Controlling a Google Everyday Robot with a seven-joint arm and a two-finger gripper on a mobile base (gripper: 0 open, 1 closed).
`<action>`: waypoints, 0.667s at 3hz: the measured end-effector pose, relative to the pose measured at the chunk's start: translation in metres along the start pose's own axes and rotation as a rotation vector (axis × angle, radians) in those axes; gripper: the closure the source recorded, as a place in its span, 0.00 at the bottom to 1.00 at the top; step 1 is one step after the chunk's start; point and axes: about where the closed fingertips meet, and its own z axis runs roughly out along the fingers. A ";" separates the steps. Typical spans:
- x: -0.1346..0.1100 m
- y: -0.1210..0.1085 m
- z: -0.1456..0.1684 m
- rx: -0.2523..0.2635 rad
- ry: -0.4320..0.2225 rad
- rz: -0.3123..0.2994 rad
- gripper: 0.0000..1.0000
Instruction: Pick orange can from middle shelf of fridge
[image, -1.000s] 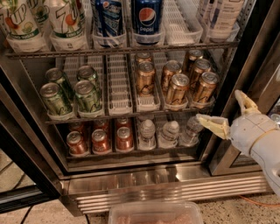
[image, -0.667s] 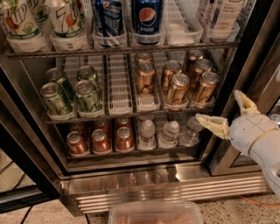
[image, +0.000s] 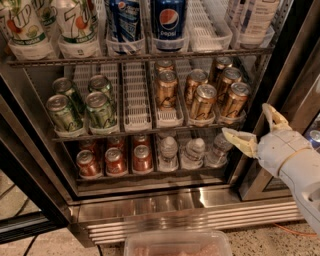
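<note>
1. Nearest, along the bottom edge: a clear plastic tub (image: 177, 243), in front of the ribbed steel base of the fridge (image: 175, 220).
2. At right, outside the racks: the end effector (image: 245, 119), released, fingers (image: 240, 141) spread wide with nothing between them; one aimed left, the other upward.
3. Left-aimed fingertip close by the right front corner of the middle shelf (image: 136, 100); contact not discernible. Dark door frame (image: 295, 70) hard on the right.
4. At the front of the rightmost lane: the orange can (image: 234, 100), upright, long axis vertical, silver pull-tab top up, just above that fingertip.
5. Shiny copper-orange body, dark markings; like cans beside and behind.
6. Farther left on the same rack: green cans (image: 62, 112).
</note>
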 end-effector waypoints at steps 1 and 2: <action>0.004 0.001 0.007 0.029 -0.008 -0.009 0.31; 0.009 -0.001 0.014 0.065 -0.009 -0.009 0.32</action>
